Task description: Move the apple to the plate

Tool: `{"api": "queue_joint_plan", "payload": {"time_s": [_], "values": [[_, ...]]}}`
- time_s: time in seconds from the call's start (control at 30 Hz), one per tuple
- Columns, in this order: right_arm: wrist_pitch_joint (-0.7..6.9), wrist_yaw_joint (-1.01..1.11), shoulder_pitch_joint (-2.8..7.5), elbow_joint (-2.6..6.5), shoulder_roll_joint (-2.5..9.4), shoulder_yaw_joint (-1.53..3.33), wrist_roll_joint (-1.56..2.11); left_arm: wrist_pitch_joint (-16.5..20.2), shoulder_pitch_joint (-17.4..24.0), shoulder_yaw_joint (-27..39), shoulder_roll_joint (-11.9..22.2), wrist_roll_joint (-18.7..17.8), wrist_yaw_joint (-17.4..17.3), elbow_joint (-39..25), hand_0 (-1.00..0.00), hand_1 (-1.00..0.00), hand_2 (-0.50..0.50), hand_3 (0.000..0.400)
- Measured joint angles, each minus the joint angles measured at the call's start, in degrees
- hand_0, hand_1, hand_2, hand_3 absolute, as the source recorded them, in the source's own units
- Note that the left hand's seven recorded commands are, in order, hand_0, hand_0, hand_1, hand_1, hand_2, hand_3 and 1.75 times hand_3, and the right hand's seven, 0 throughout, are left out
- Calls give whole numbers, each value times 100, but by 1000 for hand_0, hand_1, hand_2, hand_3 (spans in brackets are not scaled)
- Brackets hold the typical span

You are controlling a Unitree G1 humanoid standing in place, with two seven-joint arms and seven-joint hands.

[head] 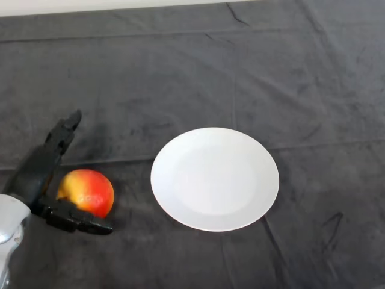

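Note:
A red and yellow apple [88, 191] lies on the dark cloth at the lower left. A white round plate [215, 178], with nothing on it, lies to the right of the apple, a short gap apart. My left hand [34, 176] comes in from the lower left and sits against the apple's left side. Its fingers [62, 135] stretch straight out past the apple's far left side. Its thumb [79, 221] lies along the apple's near side, low on the cloth. The hand is open, with the apple in the gap between thumb and fingers. The apple rests on the cloth.
The dark cloth [289, 78] covers the whole table, with creases across it. A pale strip of the table's far edge [120, 6] shows along the top.

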Motion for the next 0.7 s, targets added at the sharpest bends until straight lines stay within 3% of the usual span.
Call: {"api": "queue_joint_plan", "payload": {"time_s": [0.03,0.07,0.1,0.17,0.7], "values": [[0,0,0,0,0,0,0,0,0,-11,0,11,-3,1,-553,-94,-229,221],[0,0,0,0,0,0,0,0,0,-11,0,27,-3,1,-776,-412,-182,311],[1,0,0,-1,0,0,0,0,0,-11,6,50,-3,1,-1000,-863,-69,400],[3,0,0,-1,0,-1,0,0,0,-11,10,117,-3,1,-1000,-1000,0,400],[6,0,0,-2,0,-1,0,-108,-12,13,113,239,73,-19,-1000,-1000,0,400]]}}
